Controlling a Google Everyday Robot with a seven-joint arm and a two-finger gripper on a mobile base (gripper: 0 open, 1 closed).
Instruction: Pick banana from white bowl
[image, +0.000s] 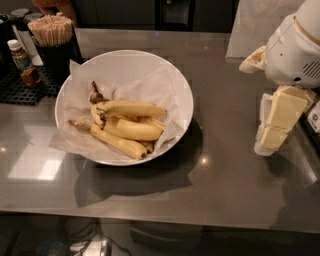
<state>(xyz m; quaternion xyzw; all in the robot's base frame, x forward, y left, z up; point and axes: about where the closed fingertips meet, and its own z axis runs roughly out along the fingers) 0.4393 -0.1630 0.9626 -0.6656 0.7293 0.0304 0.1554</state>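
Records a dark grey countertop (225, 190) carrying, left of centre, a wide round glossy white bowl (130, 60) lined with crinkled pale paper (165, 87). Places the cream-padded white gripper (274, 135) at the right edge, well apart from the bowl, fully open. Locates the thick curved yellow banana (135, 108) rearmost among the bananas (132, 130) inside the bowl.

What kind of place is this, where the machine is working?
Probably an office snack bar or café counter: a grey countertop holds a white bowl of bananas, a cup of wooden stir sticks and a sauce bottle. The robot's tool hangs at the right edge.
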